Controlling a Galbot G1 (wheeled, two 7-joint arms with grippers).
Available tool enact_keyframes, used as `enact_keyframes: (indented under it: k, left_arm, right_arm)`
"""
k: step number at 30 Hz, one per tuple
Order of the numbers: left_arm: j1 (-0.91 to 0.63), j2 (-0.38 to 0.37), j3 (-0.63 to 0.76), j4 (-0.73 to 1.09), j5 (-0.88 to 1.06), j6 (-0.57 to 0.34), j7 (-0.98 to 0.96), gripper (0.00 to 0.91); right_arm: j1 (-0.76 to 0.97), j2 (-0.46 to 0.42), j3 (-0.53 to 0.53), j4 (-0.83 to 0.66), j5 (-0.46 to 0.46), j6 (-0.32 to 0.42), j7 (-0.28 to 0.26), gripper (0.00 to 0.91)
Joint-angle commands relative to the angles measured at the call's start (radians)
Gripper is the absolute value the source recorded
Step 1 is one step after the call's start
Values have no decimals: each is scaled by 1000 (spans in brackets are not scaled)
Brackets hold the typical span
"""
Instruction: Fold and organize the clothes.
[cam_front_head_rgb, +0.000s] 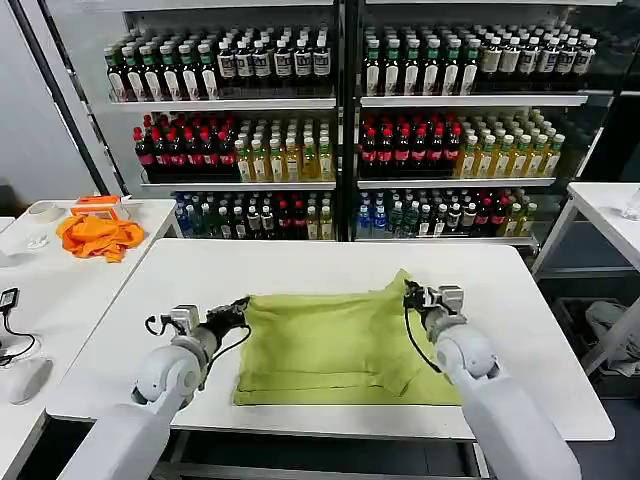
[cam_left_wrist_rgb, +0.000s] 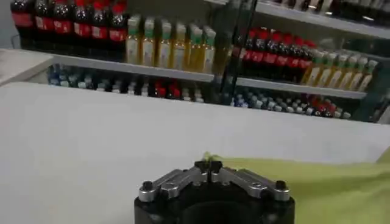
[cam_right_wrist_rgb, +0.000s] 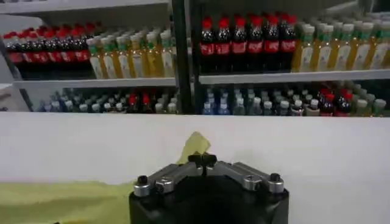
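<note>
On the white counter (cam_front_head_rgb: 300, 262) nearest the robot lies one light yellow-green T-shirt (cam_front_head_rgb: 335, 345), spread as a rough rectangle, its far edge held up off the counter, with its long axis running left to right. Its far right corner rises in a small peak, and the right edge slants outward toward the near side. Two grippers work it, one at each far corner. At the far left corner, the left gripper (cam_front_head_rgb: 240, 309) has its fingers (cam_left_wrist_rgb: 214, 165) together on the cloth, a sliver of fabric showing at the tips. At the far right corner, the right gripper (cam_front_head_rgb: 410, 294) has its fingers (cam_right_wrist_rgb: 202, 161) closed on the raised peak, which stands up just behind them. One bright orange cloth (cam_front_head_rgb: 98, 236) sits bunched on a second counter (cam_front_head_rgb: 60, 290) to the far left, well apart from the shirt. Behind stand two shelving bays (cam_front_head_rgb: 340, 130) of bottles, seemingly three shelves each.
</note>
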Motion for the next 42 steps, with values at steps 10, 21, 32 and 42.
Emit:
enact_keyframes:
  k: [10,21,32,42]
  left_arm:
    - [197,12,-50,-158,17,12,2,10]
    - [201,6,-45,-143,38,16,2,10]
    - [209,-8,-40,-137,73,21,18,907]
    - [248,-22,-62,-197,73,3,-8,907]
  right_arm:
    - [-336,-25,143,275,-36,-10,-6,0]
    - [-350,-7,149,235,-44,-14,-4,0]
    - [-346,10,140,214,-59,-55,-3,907]
    - [-406,10,175,301,-94,-26,-2,907]
